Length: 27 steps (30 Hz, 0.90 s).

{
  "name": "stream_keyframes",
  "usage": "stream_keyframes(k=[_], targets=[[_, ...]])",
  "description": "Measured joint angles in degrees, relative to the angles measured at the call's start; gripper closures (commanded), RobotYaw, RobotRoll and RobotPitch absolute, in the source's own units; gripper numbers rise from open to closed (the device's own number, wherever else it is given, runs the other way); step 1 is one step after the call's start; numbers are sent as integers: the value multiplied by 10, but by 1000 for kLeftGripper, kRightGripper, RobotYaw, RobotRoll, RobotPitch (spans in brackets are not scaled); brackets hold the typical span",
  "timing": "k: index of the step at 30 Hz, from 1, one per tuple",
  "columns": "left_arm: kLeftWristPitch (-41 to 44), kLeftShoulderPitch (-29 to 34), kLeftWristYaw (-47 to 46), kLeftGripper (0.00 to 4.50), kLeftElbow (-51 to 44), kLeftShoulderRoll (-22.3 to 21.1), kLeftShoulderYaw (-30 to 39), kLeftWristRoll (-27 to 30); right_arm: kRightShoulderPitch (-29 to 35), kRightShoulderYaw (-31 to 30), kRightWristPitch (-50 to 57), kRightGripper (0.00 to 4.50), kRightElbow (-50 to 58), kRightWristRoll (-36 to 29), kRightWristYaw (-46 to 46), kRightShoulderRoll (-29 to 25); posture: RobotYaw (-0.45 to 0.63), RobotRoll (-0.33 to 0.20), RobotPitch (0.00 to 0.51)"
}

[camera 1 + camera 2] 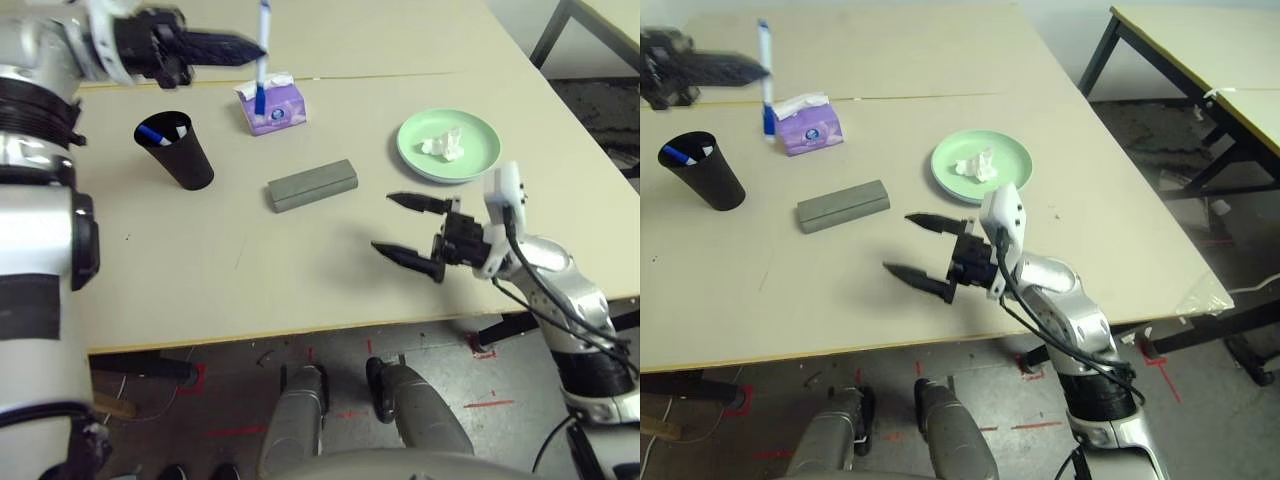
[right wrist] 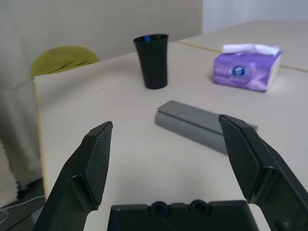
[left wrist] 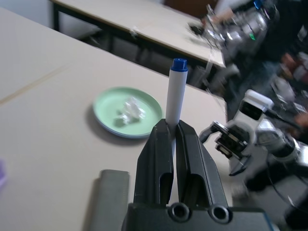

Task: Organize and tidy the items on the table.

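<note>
Right gripper (image 1: 408,233) is sitting nearest the camera, hovering low over the near part of the desk (image 1: 300,270), fingers (image 2: 98,159) spread wide with nothing between them. It is pointing toward the robot's left, roughly at the grey glasses case (image 1: 312,185), which is lying flat mid-desk, well apart from the fingertips.

Left gripper (image 1: 245,45) is hanging up high over the far left of the desk, pointing level and to the robot's right. Its fingers (image 3: 156,159) are pinching narrow on a white marker (image 1: 262,55) with a blue cap (image 3: 179,64); the marker is standing roughly upright in the grip (tail end reading up in the left wrist view, lower blue end overlapping the tissue box in the head view, so whether it is touching the box cannot be told).

Purple tissue box (image 1: 271,105) is sitting on the far side of the desk, beyond the case. Black cup (image 1: 177,150) is standing upright to the left of the case, holding another marker (image 1: 153,134) with a blue tip showing at the rim.

Green plate (image 1: 449,146) is lying on the right side of the desk, beyond the right gripper, with the crumpled white tissue (image 1: 444,145) resting inside it.
</note>
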<state>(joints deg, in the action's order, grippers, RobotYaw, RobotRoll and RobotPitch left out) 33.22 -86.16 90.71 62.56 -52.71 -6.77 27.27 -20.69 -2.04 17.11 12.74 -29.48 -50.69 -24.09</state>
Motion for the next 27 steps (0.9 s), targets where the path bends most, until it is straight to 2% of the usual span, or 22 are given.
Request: stream_keyframes(k=[5,8,15,21,27], targets=[[-27,8,-52,4442,6,-15,65,-19,1,-1,-1,0,-5,9,7,3,-95,0,172],[-73,18,-99,4442,12,-31,97,-36,1,-1,-2,0,-10,13,11,3,-96,0,172],[-185,86,-203,4442,37,-49,143,-83,4,0,-6,0,-12,14,17,4,-80,0,183],[-246,116,-257,4442,40,-48,174,-96,8,0,-6,0,-12,13,16,4,-78,0,182],[-278,137,-305,4442,41,-21,197,-96,8,-1,-3,0,-2,5,4,2,-92,0,181]])
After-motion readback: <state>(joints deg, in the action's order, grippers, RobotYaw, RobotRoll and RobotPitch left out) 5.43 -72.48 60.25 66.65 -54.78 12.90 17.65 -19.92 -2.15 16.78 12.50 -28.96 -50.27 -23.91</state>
